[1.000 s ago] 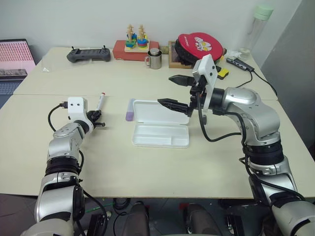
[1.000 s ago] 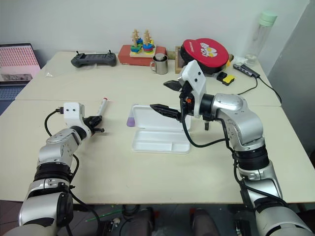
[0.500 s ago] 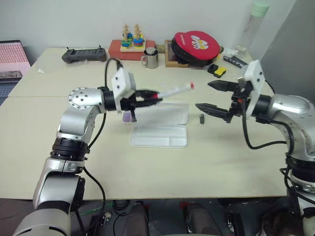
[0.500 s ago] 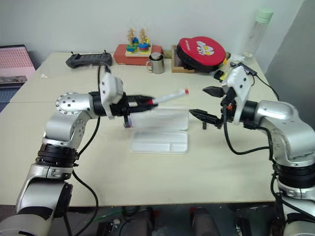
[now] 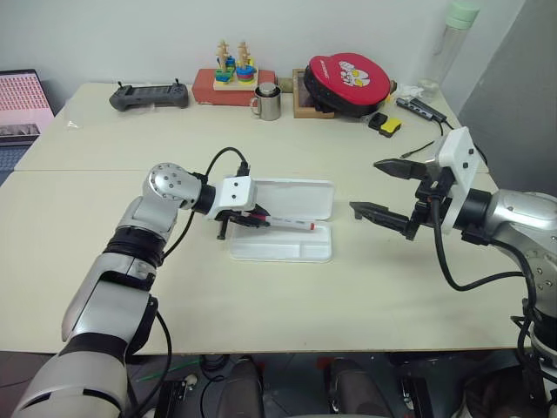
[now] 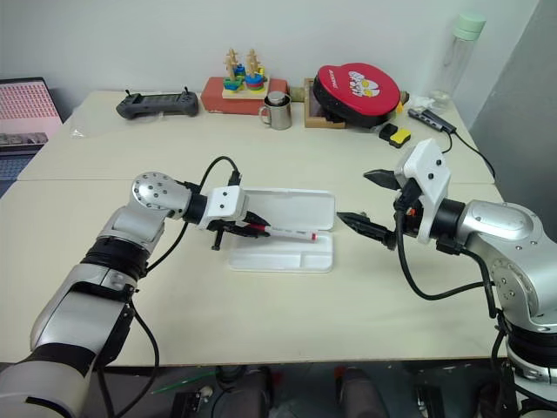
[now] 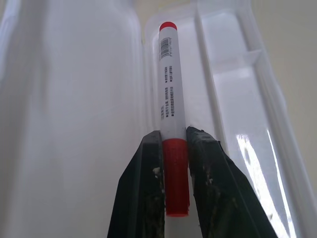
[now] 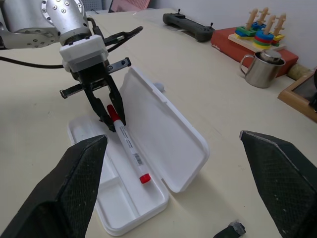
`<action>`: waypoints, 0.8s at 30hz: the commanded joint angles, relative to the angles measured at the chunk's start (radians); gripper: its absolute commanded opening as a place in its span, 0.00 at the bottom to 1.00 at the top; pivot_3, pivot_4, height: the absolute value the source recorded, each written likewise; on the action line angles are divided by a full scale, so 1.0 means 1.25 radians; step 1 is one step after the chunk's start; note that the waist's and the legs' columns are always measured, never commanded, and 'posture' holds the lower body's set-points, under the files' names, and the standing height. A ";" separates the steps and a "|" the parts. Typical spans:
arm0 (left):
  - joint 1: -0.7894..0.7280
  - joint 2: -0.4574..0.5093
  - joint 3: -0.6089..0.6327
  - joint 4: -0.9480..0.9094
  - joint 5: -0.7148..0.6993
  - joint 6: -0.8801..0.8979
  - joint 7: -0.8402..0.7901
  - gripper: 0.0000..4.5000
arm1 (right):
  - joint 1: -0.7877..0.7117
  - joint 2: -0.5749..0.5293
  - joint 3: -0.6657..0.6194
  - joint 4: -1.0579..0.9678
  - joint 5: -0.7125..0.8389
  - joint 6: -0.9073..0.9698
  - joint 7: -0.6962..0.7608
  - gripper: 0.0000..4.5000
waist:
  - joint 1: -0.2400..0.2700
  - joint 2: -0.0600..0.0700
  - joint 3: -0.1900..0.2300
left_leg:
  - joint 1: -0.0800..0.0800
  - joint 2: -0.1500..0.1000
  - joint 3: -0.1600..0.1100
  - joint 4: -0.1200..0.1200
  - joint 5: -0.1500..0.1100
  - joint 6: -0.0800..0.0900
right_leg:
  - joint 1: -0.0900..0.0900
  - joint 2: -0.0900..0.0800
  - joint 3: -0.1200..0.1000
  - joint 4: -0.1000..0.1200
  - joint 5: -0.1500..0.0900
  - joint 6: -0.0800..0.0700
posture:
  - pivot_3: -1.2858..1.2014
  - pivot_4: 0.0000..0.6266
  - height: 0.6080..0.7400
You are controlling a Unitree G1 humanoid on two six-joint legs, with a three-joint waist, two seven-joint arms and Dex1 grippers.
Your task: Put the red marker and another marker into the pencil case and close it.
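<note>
The left gripper (image 5: 254,219) pinches the red marker (image 5: 289,225) by its capped end, holding it low over the tray of the open pencil case (image 5: 291,248). Off to the right, the right gripper (image 5: 378,187) hovers above the table (image 5: 261,296) with its fingers spread wide, empty.

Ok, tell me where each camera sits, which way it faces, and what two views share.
Head eye views: on the head, looking forward and down over the table, with both arms showing.
Left wrist view: along the left gripper, shut on the red marker over the open pencil case.
Right wrist view: between the open right gripper fingers, toward the left gripper.
Shared: marker and case.
</note>
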 commanded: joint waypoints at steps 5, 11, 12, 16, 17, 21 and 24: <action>0.023 0.014 0.037 -0.093 -0.044 0.108 -0.037 0.35 | -0.009 -0.008 -0.001 -0.015 0.020 -0.011 -0.022 1.00 | -0.002 0.000 0.000 | 0.000 0.000 0.000 0.000 0.000 0.000 | 0.000 0.000 0.000 0.001 0.000 0.000 | 0.52 0.24 1.00; 0.053 0.034 0.050 -0.161 -0.043 0.139 -0.017 0.60 | -0.037 -0.005 0.020 0.004 0.024 -0.014 -0.019 1.00 | -0.003 0.000 0.000 | 0.000 0.000 0.000 0.000 0.000 0.000 | 0.000 0.000 0.000 0.001 0.000 0.000 | 0.52 0.24 1.00; 0.058 0.028 0.076 -0.196 -0.086 0.194 -0.017 0.63 | -0.041 -0.004 0.022 0.004 0.026 -0.013 -0.020 1.00 | -0.003 0.000 0.000 | 0.000 0.000 0.000 0.000 0.000 0.000 | 0.000 0.000 0.000 0.001 0.000 0.000 | 0.52 0.24 1.00; 0.069 0.014 0.130 -0.274 -0.170 0.326 -0.004 0.81 | -0.044 -0.003 0.023 0.003 0.032 -0.012 -0.022 1.00 | -0.003 0.000 0.000 | 0.000 0.000 -0.001 0.001 0.000 0.000 | 0.000 0.000 0.000 0.001 0.000 0.000 | 0.52 0.24 1.00; 0.065 0.001 0.175 -0.299 -0.218 0.396 0.038 0.86 | -0.047 0.000 0.023 0.006 0.035 -0.013 -0.024 1.00 | -0.002 0.000 0.000 | 0.000 0.000 -0.001 0.001 0.000 0.000 | 0.000 0.000 0.000 0.001 0.000 0.000 | 0.52 0.24 1.00; 0.047 -0.040 0.330 -0.375 -0.361 0.607 0.208 1.00 | -0.062 0.015 0.026 0.022 0.038 -0.025 -0.027 1.00 | -0.002 0.000 0.000 | 0.000 0.000 -0.001 0.002 0.000 0.000 | 0.001 0.000 -0.001 0.001 0.000 0.001 | 0.52 0.24 1.00; 0.044 -0.062 0.398 -0.401 -0.403 0.676 0.317 1.00 | -0.074 0.026 0.031 0.040 0.031 -0.039 -0.031 1.00 | -0.002 0.000 0.000 | 0.001 0.000 -0.002 0.002 0.000 0.000 | 0.001 0.000 -0.001 0.001 0.000 0.001 | 0.52 0.24 1.00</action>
